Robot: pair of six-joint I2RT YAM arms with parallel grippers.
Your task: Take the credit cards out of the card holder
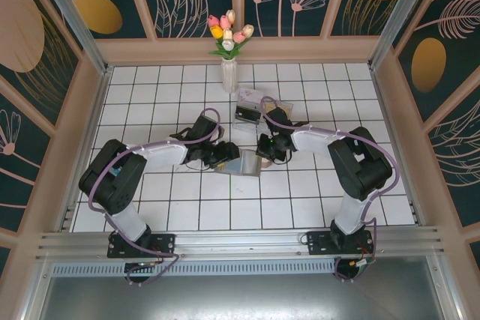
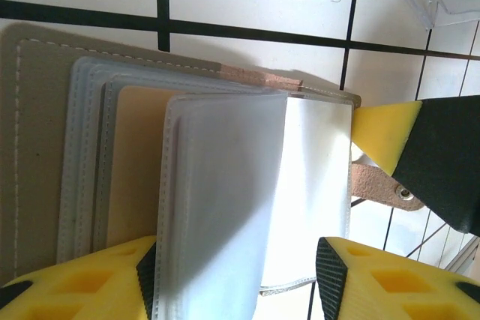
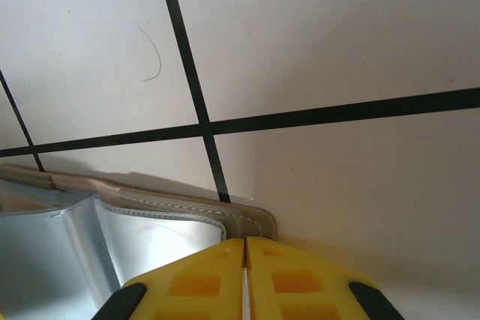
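Card holder (image 1: 241,162): grey-tan bifold, stitched edge, lying open on the white tiled table (image 1: 150,95) at mid-table, directly between the two grippers. Table: white squares, dark grout, walled on three sides by floral panels. Vase of tulips (image 1: 229,73): upright at the far edge, well apart from the work. Clear plastic tray (image 1: 250,107): just beyond the holder, untouched. Left gripper (image 2: 236,260): jaws about half open, straddling a frosted plastic sleeve (image 2: 225,200) that stands up from the holder's fan of sleeves; nothing clamped. Right gripper (image 3: 245,243): fingers closed flat together, tips at the holder's outer corner (image 3: 225,215); it appears to steady that edge, though whether any cover is pinched cannot be told. Credit card (image 2: 139,162): one tan-yellow card, seated in a sleeve behind the raised leaf; other cards not made out. Closing tab (image 2: 375,185): small, cork-toned, metal stud, lying beside the right fingertip. Step in hand, as judged: holder opened and steadied, no card drawn yet. Next move calls for the left jaws to reach the card's exposed edge and slide it out along the sleeve. Writing: none legible.
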